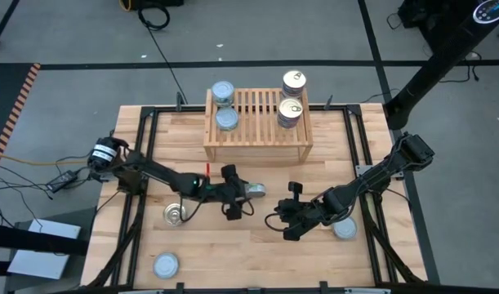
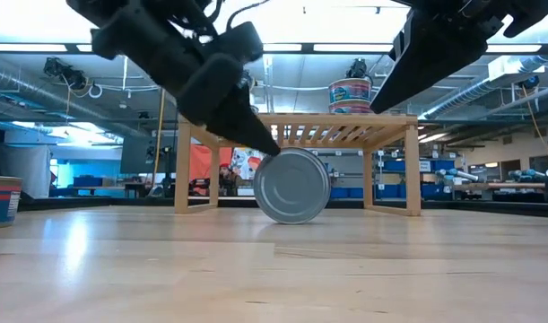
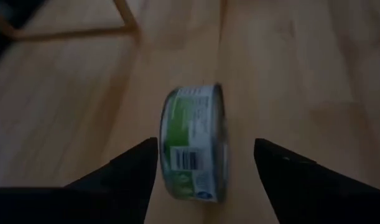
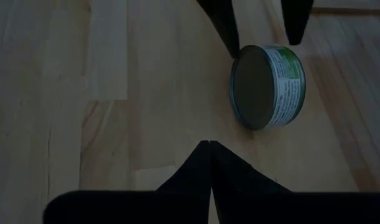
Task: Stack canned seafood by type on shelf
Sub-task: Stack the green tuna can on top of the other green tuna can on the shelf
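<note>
A green-labelled tin [image 3: 193, 149] stands on its edge on the tabletop in front of the shelf [image 1: 257, 131]. My left gripper [image 3: 205, 146] is open, with one finger on either side of this tin. My right gripper [image 4: 209, 149] hangs shut above the table, just right of the tin and apart from it. On the shelf's slatted top, two silvery-blue tins [image 1: 224, 106] rest at the left and two golden-lidded tins [image 1: 291, 96] at the right. The shelf's side boards stand on the table. My left gripper comes slanting down from the table's left, its fingers facing the tin's two flat ends. One fingertip [image 2: 266, 145] stands right at the tin's upper rim [image 2: 278, 157]. I cannot tell whether it touches. The tin rests on the table on its round wall.
A golden-lidded tin [image 1: 175, 215] lies flat just in front of the left arm. A silvery tin [image 1: 166, 265] sits near the front left corner. Another silvery tin [image 1: 345, 229] lies under the right arm. Bare planks stretch along the near edge between the arms.
</note>
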Controlling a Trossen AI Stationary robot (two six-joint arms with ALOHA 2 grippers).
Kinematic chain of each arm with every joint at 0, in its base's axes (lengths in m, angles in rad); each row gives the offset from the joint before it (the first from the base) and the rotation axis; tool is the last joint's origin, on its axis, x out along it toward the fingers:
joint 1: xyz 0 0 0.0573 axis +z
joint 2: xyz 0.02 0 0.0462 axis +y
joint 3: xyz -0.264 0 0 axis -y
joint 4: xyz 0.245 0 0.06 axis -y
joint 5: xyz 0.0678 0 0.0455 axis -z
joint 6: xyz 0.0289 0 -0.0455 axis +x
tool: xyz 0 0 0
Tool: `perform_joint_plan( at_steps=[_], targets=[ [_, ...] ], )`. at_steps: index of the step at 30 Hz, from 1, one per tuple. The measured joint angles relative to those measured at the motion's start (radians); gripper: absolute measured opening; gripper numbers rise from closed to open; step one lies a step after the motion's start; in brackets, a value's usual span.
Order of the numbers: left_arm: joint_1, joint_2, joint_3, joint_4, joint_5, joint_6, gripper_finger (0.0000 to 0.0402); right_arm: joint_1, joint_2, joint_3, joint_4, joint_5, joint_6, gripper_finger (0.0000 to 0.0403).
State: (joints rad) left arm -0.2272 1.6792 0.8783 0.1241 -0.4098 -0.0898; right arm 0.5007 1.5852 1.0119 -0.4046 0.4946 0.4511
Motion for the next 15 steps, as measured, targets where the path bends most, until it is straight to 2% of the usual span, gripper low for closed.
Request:
perform_joint_plan(
  at_steps=[15],
  targets=[
    [0.034, 0.016, 0.0, 0.011, 0.036, 0.011, 0.027, 0.0, 0.0, 0.0, -0.004, 0.0, 0.0, 0.0018]
  ],
)
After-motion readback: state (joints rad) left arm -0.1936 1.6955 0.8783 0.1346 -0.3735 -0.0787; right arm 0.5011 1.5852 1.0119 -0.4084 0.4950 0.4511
